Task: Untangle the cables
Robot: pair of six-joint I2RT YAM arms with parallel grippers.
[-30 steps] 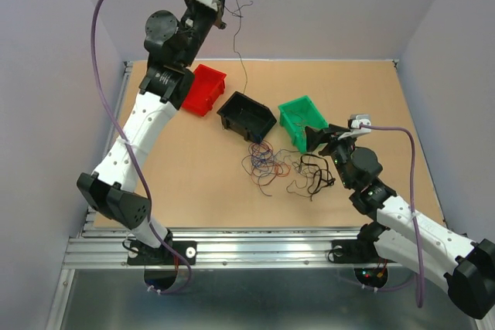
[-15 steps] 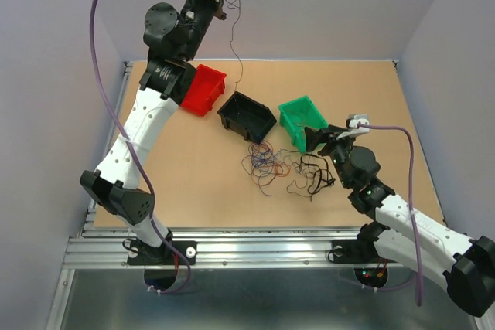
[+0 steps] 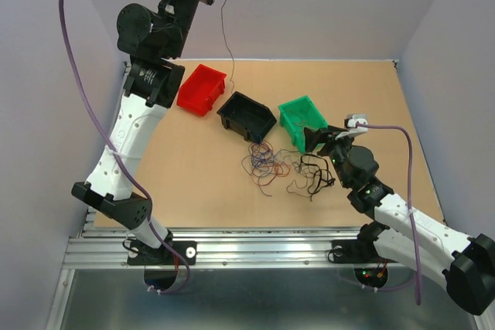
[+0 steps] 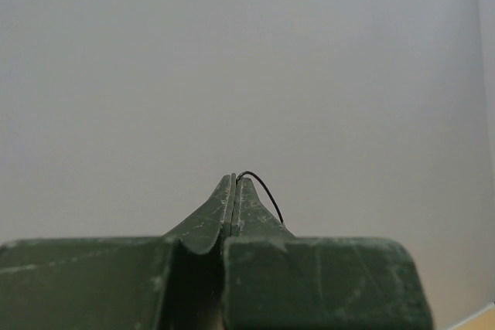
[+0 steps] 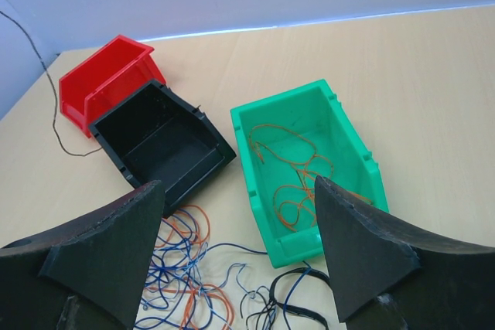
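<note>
The left gripper [image 4: 233, 181] is clamped fully shut on one black strand [image 4: 267, 192], and it's been hauled even higher than a second ago, way up at 11 o'clock in the top view. The strand's tail is now dangled over by the red bin [image 3: 201, 89], apparently clear of the rest of the cables [image 3: 271, 164], which are heaped loosely on the counter [image 3: 363, 98] at 6 o'clock from the black bin [image 3: 246, 113]. So one wire looks pretty much freed. The right gripper [image 3: 317, 138] is held wide open with nothing in it, at 3 o'clock of the heap, beside the green bin [image 3: 298, 117], where some orange wires [image 5: 290, 168] are already dropped.
</note>
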